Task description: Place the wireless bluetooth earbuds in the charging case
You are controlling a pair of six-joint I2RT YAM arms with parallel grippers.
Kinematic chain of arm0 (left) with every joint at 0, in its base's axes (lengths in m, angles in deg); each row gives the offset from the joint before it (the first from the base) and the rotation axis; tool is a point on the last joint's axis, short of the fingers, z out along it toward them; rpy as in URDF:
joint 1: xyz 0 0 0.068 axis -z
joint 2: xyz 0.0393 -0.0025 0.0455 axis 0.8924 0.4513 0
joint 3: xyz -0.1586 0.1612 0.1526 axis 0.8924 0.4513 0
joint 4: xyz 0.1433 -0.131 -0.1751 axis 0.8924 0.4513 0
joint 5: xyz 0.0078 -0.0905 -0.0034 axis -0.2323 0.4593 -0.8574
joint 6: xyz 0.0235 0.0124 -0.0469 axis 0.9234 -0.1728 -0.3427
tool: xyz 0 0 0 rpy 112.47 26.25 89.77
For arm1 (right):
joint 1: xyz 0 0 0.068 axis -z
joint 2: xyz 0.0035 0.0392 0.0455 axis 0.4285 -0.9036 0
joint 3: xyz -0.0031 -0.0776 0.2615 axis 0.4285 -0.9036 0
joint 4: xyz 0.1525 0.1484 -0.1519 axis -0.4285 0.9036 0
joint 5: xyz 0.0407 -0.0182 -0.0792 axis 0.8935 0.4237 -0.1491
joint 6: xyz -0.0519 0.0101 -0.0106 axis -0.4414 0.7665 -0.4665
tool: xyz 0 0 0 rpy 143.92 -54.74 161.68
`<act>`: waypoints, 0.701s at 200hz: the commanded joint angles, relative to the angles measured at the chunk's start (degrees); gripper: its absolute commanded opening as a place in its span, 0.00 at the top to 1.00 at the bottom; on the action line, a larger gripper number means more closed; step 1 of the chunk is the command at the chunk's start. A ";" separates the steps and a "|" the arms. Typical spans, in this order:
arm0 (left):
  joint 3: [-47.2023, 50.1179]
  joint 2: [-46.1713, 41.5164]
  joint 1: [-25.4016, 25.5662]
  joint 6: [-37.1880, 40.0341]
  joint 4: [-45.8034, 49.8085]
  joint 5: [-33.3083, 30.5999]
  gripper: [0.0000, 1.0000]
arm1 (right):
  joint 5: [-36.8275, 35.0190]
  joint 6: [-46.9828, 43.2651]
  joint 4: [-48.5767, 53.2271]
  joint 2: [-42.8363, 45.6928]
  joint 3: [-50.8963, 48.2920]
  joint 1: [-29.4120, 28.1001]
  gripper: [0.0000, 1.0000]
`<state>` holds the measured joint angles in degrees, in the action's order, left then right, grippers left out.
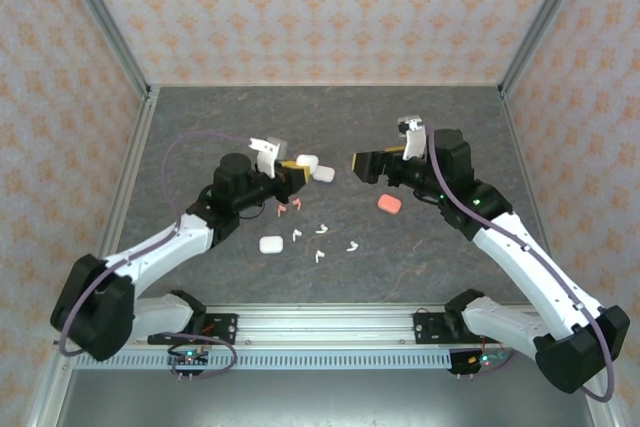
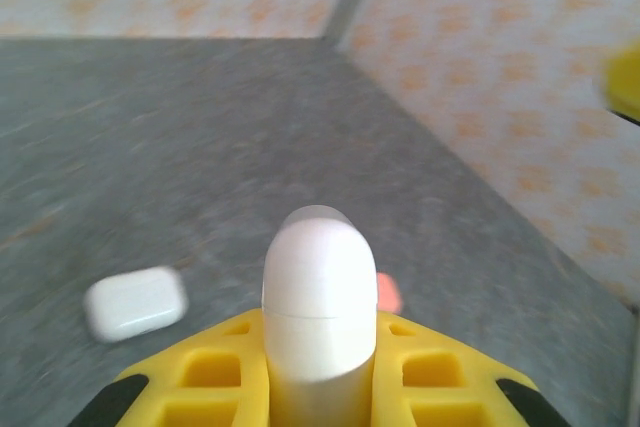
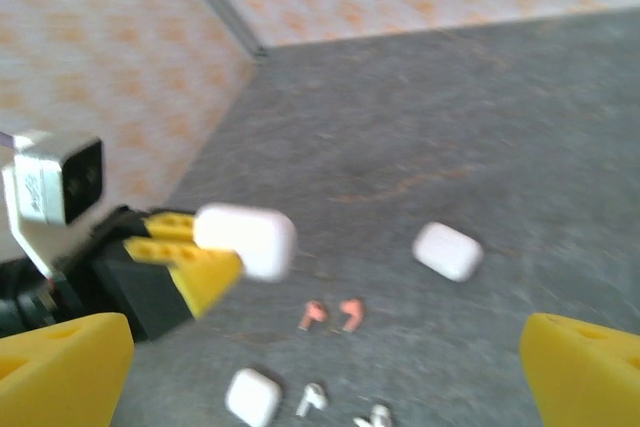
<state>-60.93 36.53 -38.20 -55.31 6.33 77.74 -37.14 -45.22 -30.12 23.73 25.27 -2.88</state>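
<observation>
Gripping a white case (image 2: 318,277) by its lower half, the left gripper (image 2: 318,352) sits clamped at lower centre of the left wrist view. A second white case (image 2: 135,302) lies on the surface (image 2: 200,147) at left.

Right wrist view: right gripper (image 3: 320,362) spread wide, nothing held. Two coral-pink earbuds (image 3: 332,314) lie on the surface at centre-low, white earbuds (image 3: 312,399) below them.

Top view: earbuds lie loose at centre, between the arms. A coral case (image 1: 389,204) lies to their right.
</observation>
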 commanded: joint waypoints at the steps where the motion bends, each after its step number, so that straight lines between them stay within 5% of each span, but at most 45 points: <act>1: -4.08 5.36 -4.58 -4.70 5.64 0.37 1.00 | -8.69 2.10 6.56 -1.61 -1.90 0.34 0.00; 51: -11.07 19.13 -11.14 -7.43 10.23 2.75 1.00 | -11.48 2.95 7.47 -3.76 -4.88 0.38 0.00; 115: -13.58 28.55 -13.12 -9.53 11.88 5.39 1.00 | -12.44 1.89 8.61 -6.42 -5.38 0.32 0.00; 140: -13.21 30.35 -13.39 -10.28 11.38 5.48 0.92 | -12.25 1.69 8.83 -7.66 -5.12 0.31 0.00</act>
<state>-72.73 65.75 -50.68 -64.23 17.15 81.70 -47.96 -43.12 -22.80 16.99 20.33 -2.64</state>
